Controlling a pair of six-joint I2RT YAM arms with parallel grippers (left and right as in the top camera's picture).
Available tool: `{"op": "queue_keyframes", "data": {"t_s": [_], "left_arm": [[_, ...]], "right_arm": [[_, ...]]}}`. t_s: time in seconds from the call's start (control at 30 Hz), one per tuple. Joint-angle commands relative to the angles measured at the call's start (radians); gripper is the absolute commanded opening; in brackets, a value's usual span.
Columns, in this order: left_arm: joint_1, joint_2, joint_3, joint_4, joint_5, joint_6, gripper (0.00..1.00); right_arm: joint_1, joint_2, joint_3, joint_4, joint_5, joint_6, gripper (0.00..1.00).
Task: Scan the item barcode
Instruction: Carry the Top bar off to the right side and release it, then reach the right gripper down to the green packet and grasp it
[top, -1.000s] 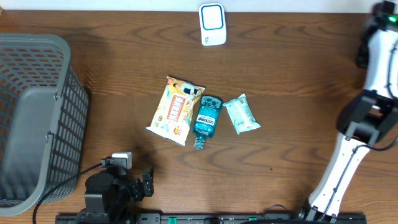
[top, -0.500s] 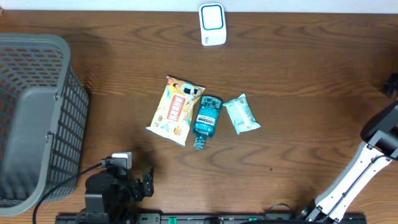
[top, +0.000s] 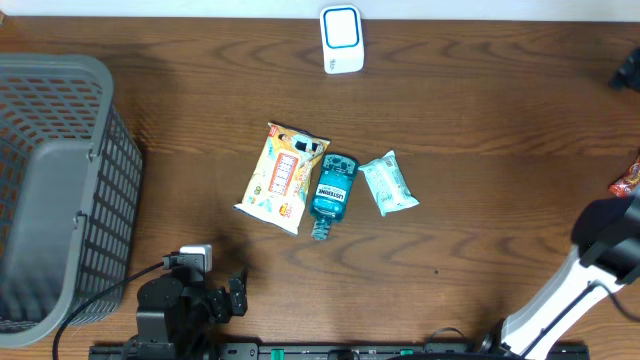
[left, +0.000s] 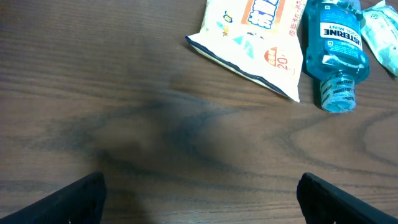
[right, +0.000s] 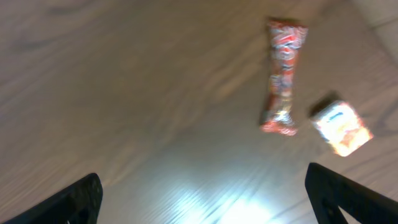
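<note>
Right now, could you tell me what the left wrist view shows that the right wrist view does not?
Left wrist only: the snack bag, the blue mouthwash bottle and a corner of the pale green packet. Right wrist only: a red wrapped item and a small orange packet. Both: the wooden table and an open, empty gripper, the left gripper or the right gripper.

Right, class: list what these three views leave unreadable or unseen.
Barcodes: overhead, none shows on the snack bag, mouthwash bottle or wipes pack; their undersides are hidden.
Red wrapper and orange packet: right wrist view, print blurred.
Basket: overhead, cut by the left edge.
Snack bag's top: left wrist view, cut by the upper edge.
</note>
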Motion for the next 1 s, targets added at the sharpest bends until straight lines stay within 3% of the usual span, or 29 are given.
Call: {"op": "queue_keyframes", "data": {"t_s": [0.0, 0.27, 0.5, 0.6, 0.83, 0.97], "left_arm": [[-0.002, -0.002, -0.009, -0.032, -0.002, -0.005, 0.98], [-0.002, -0.002, -0.009, -0.032, -0.002, -0.005, 0.98], [-0.002, -0.002, -0.009, -0.032, -0.002, -0.005, 0.98], [-0.002, -0.002, -0.009, -0.032, -0.002, -0.005, 0.98], [-0.002, -0.002, -0.009, -0.032, -0.002, -0.005, 0.98], [-0.002, -0.002, -0.009, -0.032, -0.002, -0.005, 0.98]], "right_arm": [[0.111, -0.05, 0.004, -0.038, -0.065, 0.029, 0.99], [0.364, -0.04, -0.015, -0.188, -0.378, -0.036, 0.99], [0.54, -0.089, -0.108, -0.188, -0.332, 0.007, 0.99], [0.581, -0.166, -0.167, -0.188, -0.222, 0.052, 0.99], [0.635, -0.46, -0.581, -0.143, 0.08, 0.417, 0.99], [0.661, -0.609, -0.976, 0.165, -0.019, 0.554, 0.99]]}}
